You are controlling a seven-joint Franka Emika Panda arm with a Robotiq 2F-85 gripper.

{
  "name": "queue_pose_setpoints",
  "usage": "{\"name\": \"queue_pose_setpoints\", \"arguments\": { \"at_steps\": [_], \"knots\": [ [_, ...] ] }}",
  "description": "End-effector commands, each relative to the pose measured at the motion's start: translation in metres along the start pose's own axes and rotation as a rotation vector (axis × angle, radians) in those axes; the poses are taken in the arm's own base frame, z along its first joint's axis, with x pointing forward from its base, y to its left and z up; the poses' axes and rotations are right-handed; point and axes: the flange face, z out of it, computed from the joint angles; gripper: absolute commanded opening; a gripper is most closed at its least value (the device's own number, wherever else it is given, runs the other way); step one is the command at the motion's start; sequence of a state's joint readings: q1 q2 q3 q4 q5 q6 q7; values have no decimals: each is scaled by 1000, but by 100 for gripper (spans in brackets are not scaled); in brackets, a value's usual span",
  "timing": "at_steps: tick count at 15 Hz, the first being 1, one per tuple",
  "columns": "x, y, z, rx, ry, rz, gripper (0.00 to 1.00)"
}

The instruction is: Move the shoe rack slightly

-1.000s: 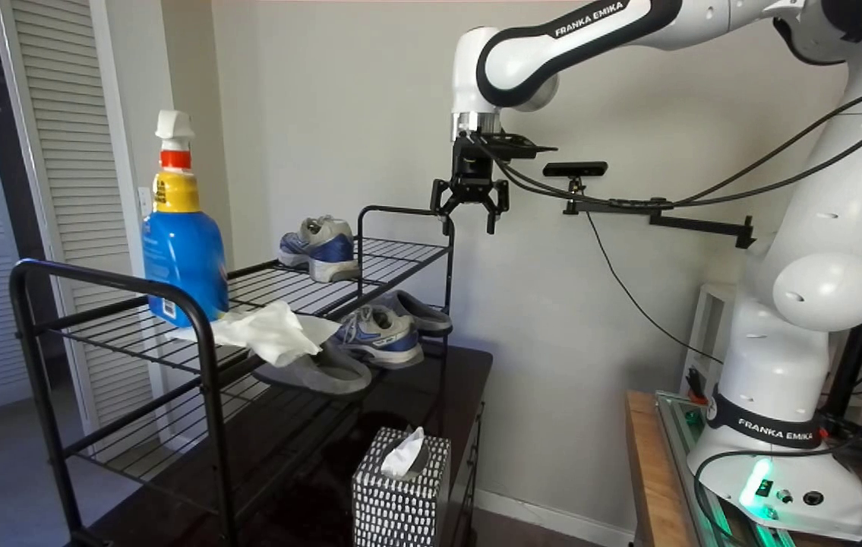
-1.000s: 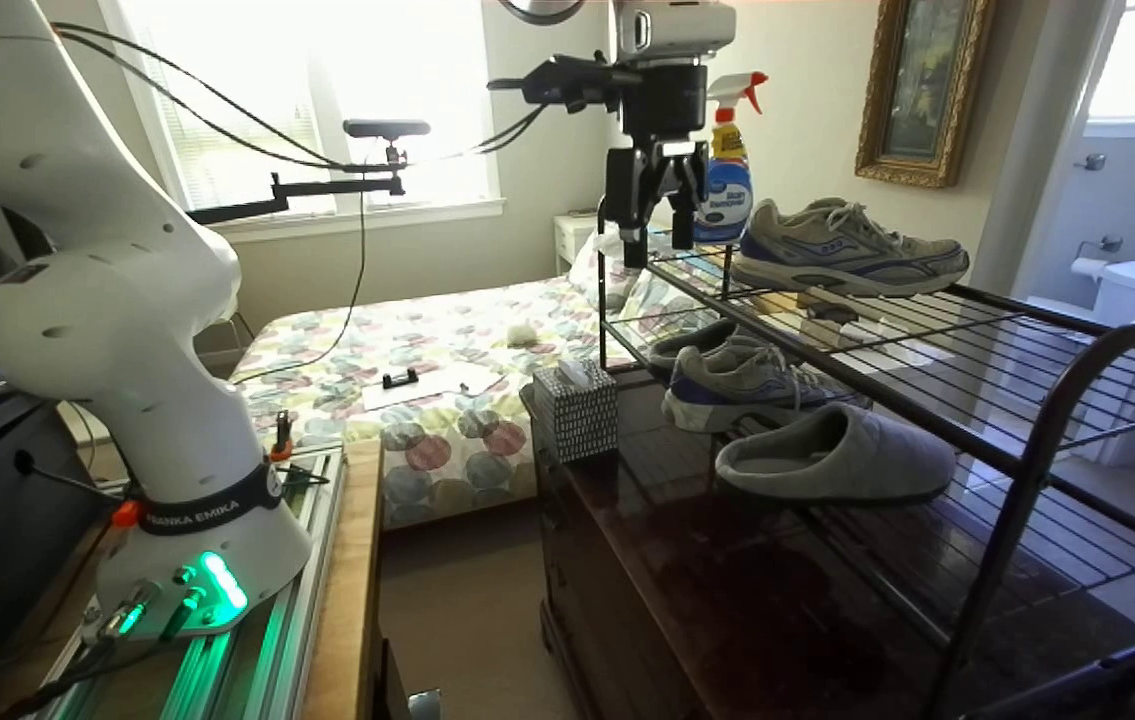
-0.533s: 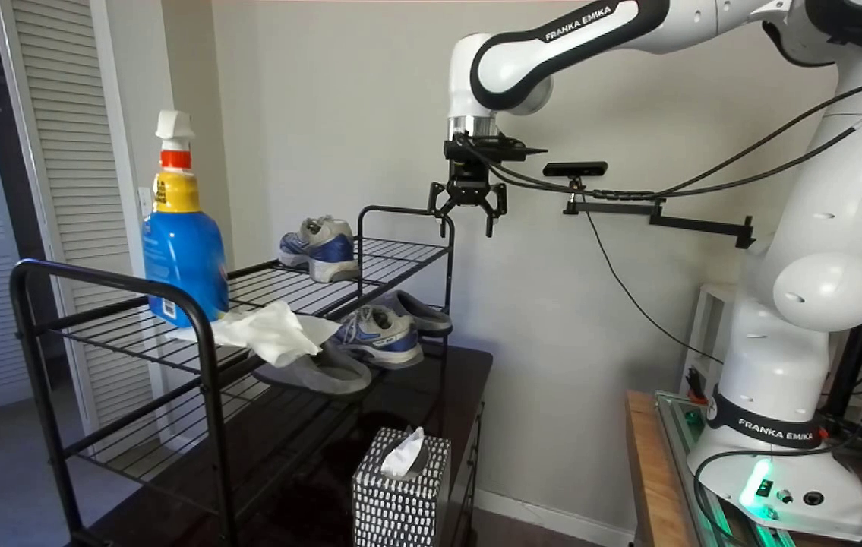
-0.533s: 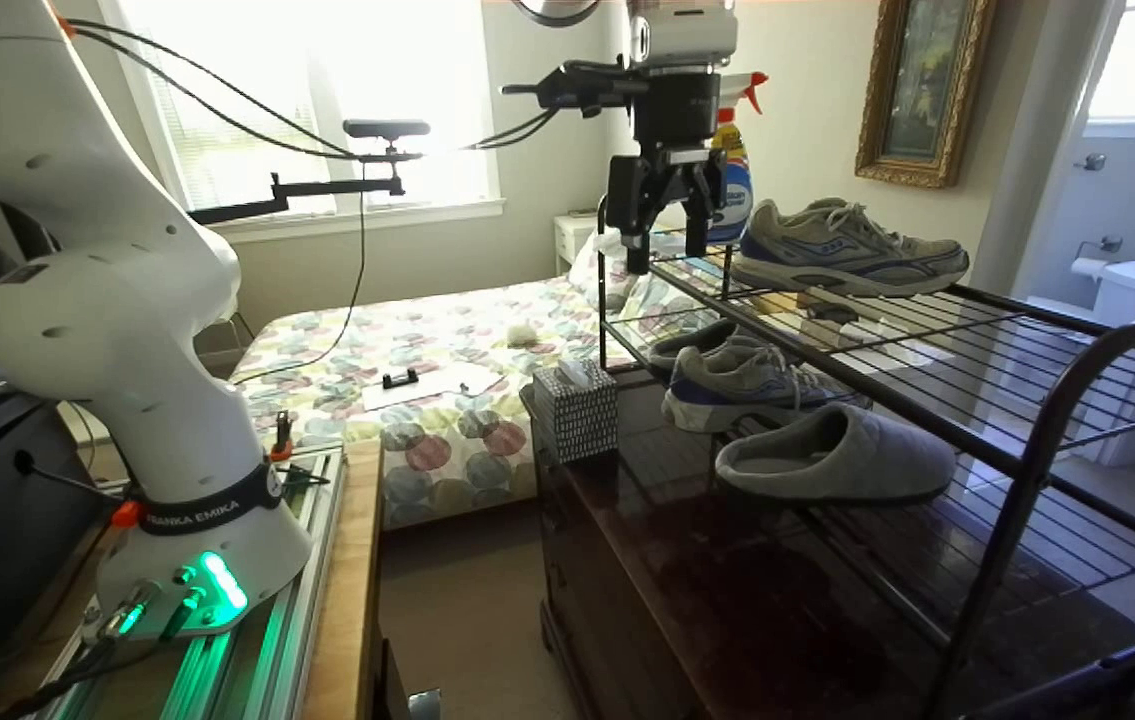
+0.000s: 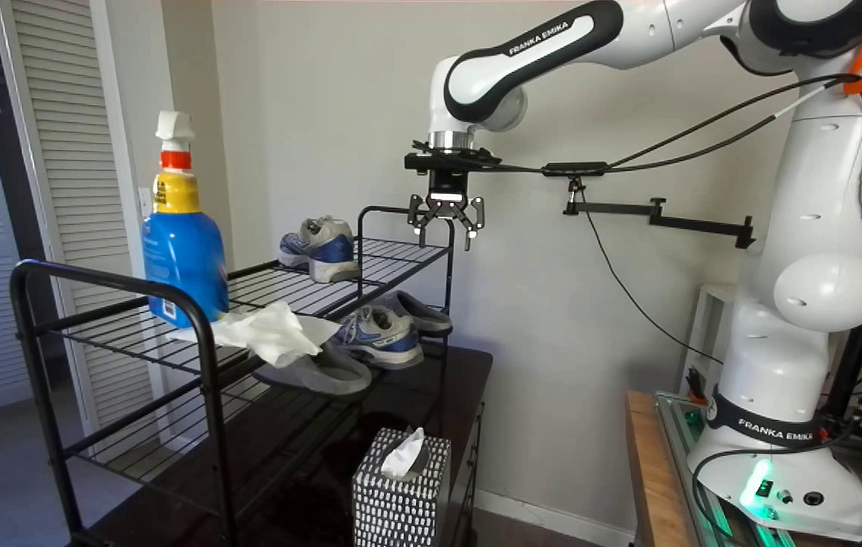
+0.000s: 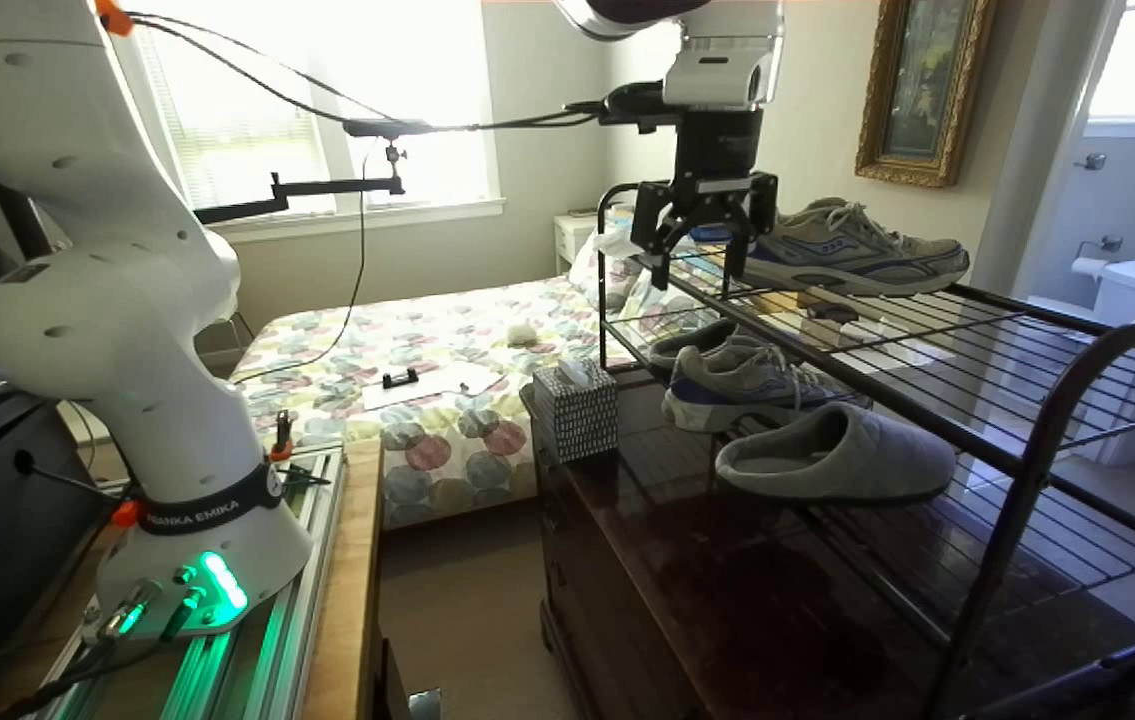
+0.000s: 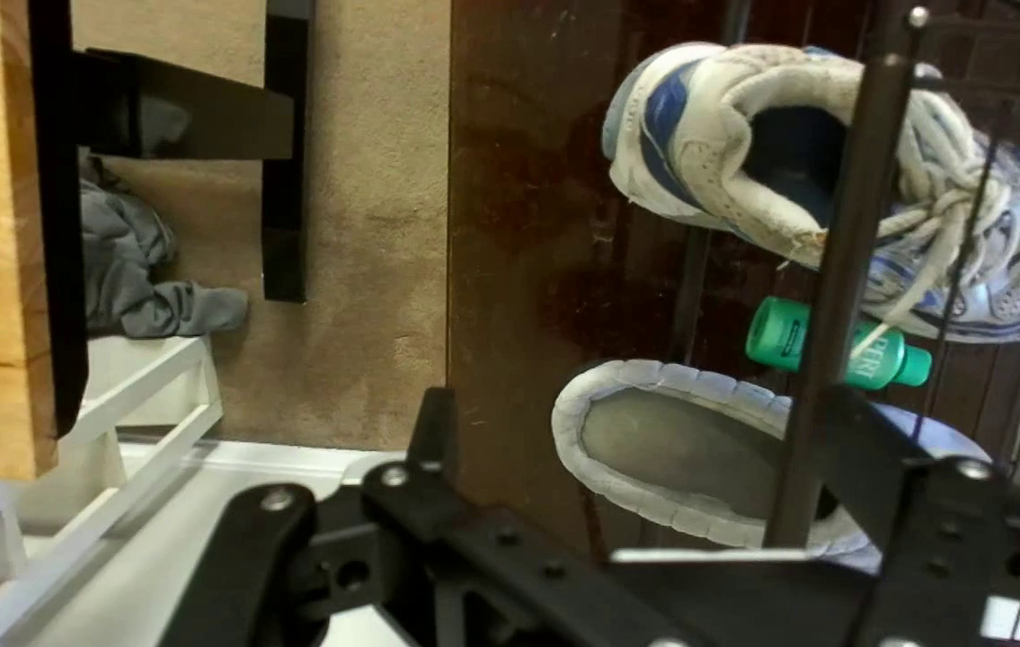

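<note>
Hovering near shoe rack, gripper spread wide

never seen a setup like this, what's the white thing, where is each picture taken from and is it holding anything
The white thing is a Franka Emika robot arm, ending in a black, claw-like gripper. Two views are shot from outside the robot, from different places; the third is shot from its wrist, looking down.

The black shoe rack stands on a dark dresser. Up top it carries a blue spray bottle and a sneaker; lower down are another sneaker and two grey slippers. A patterned tissue box also stands on the dresser.

Nothing is held: the gripper is open. The job is to move the rack slightly.
</note>
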State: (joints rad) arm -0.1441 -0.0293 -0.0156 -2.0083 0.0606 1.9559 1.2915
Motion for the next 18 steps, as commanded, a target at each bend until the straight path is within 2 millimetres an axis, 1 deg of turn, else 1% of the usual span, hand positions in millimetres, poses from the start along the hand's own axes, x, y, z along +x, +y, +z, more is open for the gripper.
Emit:
{"name": "queue_pose_setpoints", "arguments": {
  "at_steps": [1,3,5,7,8,11,18],
  "knots": [
    [10,-32,8,37,-14,140,100],
    [16,-46,15,42,-14,173,100],
    [17,-53,23,31,-18,170,100],
    [19,-54,27,8,-27,169,100],
    [20,-44,28,11,-1,151,100],
    [21,-48,32,7,-4,152,100],
    [21,-49,31,8,-4,152,100]
  ]
}}
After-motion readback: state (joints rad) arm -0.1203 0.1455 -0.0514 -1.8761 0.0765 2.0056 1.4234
